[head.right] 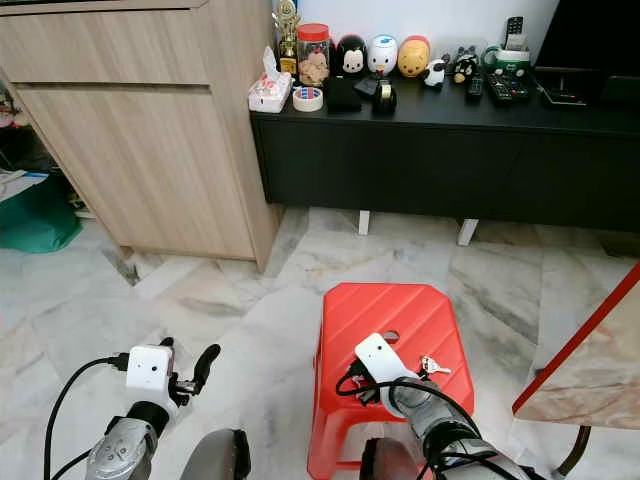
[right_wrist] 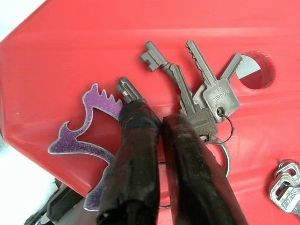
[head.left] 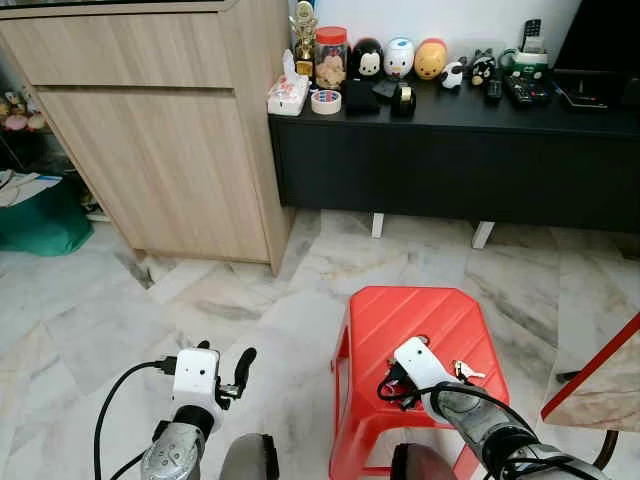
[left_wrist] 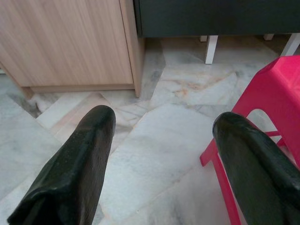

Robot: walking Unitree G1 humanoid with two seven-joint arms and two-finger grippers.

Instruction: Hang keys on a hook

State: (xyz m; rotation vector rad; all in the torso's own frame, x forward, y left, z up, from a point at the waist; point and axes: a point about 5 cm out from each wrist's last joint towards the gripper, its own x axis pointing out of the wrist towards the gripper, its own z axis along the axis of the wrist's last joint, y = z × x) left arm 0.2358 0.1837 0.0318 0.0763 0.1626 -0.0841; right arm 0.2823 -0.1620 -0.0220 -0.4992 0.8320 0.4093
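Note:
A bunch of grey keys [right_wrist: 197, 93] on a ring, with a purple animal-shaped tag [right_wrist: 89, 131], lies on the top of a red plastic stool [head.left: 400, 320]. My right gripper [right_wrist: 157, 119] is down on the stool top, its two black fingers pressed together on the bunch at the ring. In the eye views my right wrist [head.left: 420, 365] covers that bunch. A second small set of keys [head.left: 466, 371] lies just to its right. My left gripper [left_wrist: 161, 136] hangs open over the marble floor, left of the stool, holding nothing.
A light wood cabinet [head.left: 170, 150] stands at the back left. Beside it, a low black console [head.left: 450, 150] carries figurines, a jar and remotes. A red-edged marble table corner [head.left: 600, 380] is close on the right. A green bag [head.left: 40, 215] sits far left.

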